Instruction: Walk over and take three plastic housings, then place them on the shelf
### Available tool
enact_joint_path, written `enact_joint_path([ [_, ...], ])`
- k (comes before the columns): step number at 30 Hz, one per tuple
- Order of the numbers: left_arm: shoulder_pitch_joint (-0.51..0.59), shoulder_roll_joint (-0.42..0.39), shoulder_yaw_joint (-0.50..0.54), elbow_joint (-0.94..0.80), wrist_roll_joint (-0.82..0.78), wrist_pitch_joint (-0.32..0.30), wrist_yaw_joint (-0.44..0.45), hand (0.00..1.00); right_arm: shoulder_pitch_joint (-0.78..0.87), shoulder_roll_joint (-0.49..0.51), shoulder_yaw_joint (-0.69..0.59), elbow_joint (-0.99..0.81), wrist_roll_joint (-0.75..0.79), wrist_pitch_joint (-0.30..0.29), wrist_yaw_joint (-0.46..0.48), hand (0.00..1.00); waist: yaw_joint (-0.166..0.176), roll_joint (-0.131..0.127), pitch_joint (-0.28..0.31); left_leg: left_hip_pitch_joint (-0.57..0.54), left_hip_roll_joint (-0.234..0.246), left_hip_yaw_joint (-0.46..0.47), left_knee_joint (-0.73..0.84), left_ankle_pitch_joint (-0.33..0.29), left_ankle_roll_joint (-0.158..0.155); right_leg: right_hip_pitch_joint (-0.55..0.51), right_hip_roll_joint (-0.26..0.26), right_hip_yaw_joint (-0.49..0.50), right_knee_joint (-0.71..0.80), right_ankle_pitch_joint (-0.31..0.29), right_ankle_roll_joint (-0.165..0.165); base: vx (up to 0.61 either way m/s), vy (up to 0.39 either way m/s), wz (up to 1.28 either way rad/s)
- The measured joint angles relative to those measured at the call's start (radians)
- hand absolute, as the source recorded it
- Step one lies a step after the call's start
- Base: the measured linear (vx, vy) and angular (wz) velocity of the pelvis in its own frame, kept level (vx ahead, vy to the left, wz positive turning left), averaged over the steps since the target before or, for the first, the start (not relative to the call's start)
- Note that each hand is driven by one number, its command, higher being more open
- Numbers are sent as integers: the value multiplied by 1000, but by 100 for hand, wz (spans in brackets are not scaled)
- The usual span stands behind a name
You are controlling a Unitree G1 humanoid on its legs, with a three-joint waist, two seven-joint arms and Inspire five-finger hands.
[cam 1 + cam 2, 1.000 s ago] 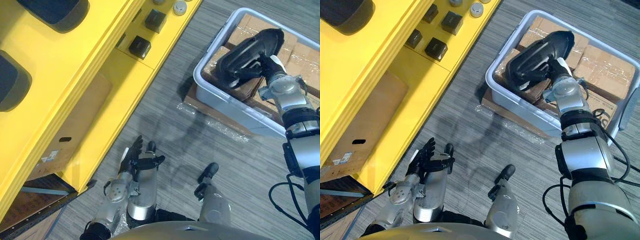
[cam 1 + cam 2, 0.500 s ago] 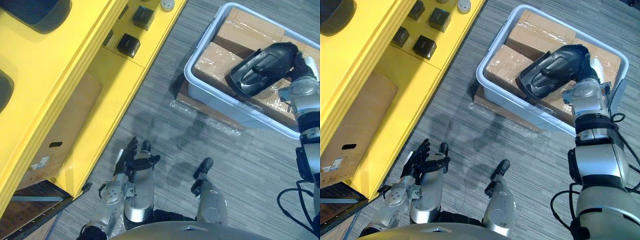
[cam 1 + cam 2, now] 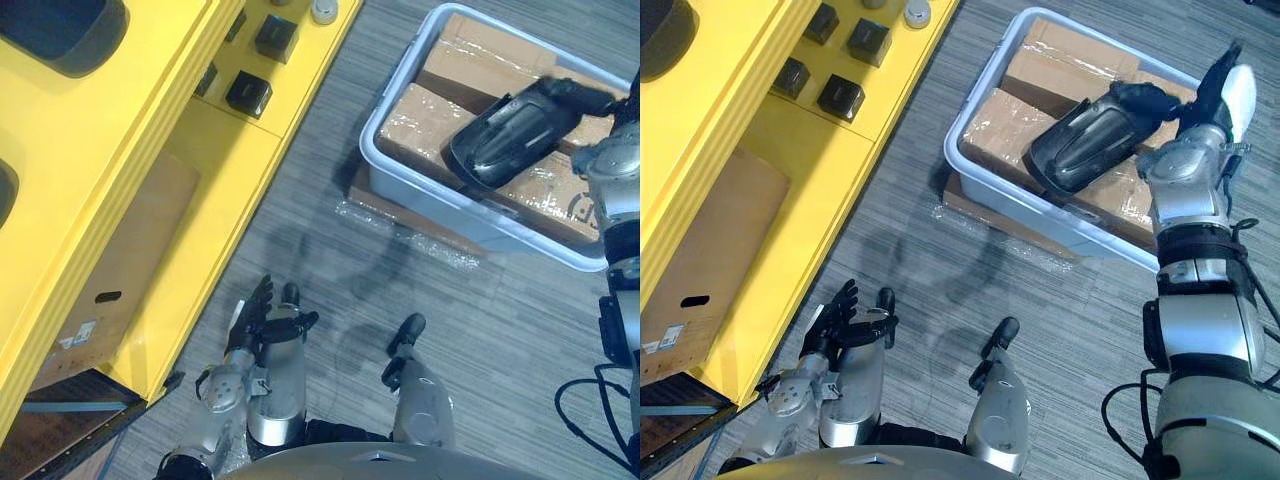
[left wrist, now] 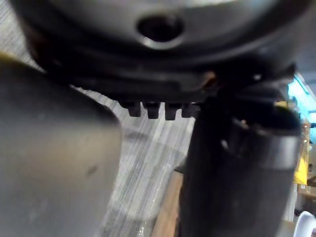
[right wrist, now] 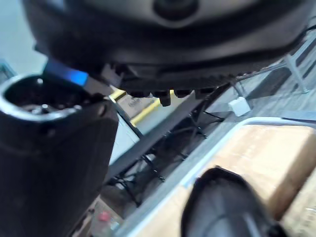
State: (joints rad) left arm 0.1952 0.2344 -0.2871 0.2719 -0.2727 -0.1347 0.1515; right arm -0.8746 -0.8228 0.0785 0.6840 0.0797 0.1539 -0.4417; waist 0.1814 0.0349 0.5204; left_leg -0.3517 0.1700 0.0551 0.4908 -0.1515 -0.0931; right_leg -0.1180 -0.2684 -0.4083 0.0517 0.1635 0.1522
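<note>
Shelf point(image 3: 150, 120): yellow, on your left. Two dark housings already lie on its upper level point(image 3: 60, 30). Small black boxes point(image 3: 248, 93) sit lower down, and a cardboard box point(image 3: 130, 250) is tucked beneath.

Left hand point(image 3: 262, 318): low at the robot's side over the carpet, with fingers loosely straight and nothing in it.

Bin point(image 3: 450, 215): pale grey, on the floor to your right, well apart from the shelf and packed with taped cartons point(image 3: 430, 120).

Housing point(image 3: 505, 135): black and long, lying slantwise across the cartons. Its lower end is near the bin's front rim.

Right hand point(image 3: 1208, 110): at the housing's upper end. The fingers stand up and away from the housing. The thumb reaches to that end without visibly wrapping it, so you have contact but, as I judge it, no closed grip.

Risks from here:
- If you close on that one end alone, the long body will likely swing down on the lift. It could then twist out between thumb and fingers.
- The low end may catch the bin rim or drag on the carton tape as it rises. Lift clear before you turn.
- The glossy shell looks slippery, so check that the thumb is properly opposed before you walk to the shelf.
</note>
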Motion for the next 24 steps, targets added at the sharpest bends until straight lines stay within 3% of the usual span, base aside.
enact_joint_path([
  [2, 20, -3, 9, -48, 6, 0, 0, 100, 103, 40, -82, -116, 66, -12, -19, 100, -8, -18, 2, 28, 1, 7, -14, 0, -1, 18, -1, 1, 1, -3, -2, 30, 16, -6],
  [5, 31, -2, 16, -98, 9, 0, -1, 100, 284, 189, -196, -250, 204, -15, -37, 100, -30, -64, -2, 85, 1, 30, -46, -2, -4, 48, -4, 11, 2, -20, -5, 39, 8, -12],
  [8, 30, -3, 18, -118, 16, 0, -2, 100, 413, 300, -229, -267, 288, -10, -28, 100, -54, -84, -8, 124, 1, 46, -69, -5, -8, 65, -6, 25, 3, -32, -7, 44, 9, -16],
  [10, 29, -4, 18, -121, 50, 1, -3, 100, 493, 370, -242, -267, 350, -3, -10, 100, -77, -84, -9, 155, 5, 65, -81, -8, -12, 75, -6, 42, 5, -39, -5, 43, 14, -24],
  [15, 3, -4, 13, -136, 50, 22, -12, 100, 555, 413, -245, -265, 418, 19, 33, 100, -81, -71, -22, 189, 19, 88, -73, -17, -17, 86, 3, 69, 19, -46, -4, 36, 11, -16],
  [21, 2, 2, 9, -150, 49, 49, -22, 100, 453, 409, -223, -180, 488, 5, 59, 100, -74, -51, -43, 165, 23, 84, -46, -32, -17, 74, 5, 72, 17, -45, -5, -25, 11, -1],
  [24, -5, 1, -12, -124, 47, 49, -26, 100, 366, 369, -190, -80, 526, -31, 90, 100, -62, -33, -54, 108, 22, 76, -23, -32, -15, 31, 3, 69, 17, -38, -2, -38, 30, 5],
])
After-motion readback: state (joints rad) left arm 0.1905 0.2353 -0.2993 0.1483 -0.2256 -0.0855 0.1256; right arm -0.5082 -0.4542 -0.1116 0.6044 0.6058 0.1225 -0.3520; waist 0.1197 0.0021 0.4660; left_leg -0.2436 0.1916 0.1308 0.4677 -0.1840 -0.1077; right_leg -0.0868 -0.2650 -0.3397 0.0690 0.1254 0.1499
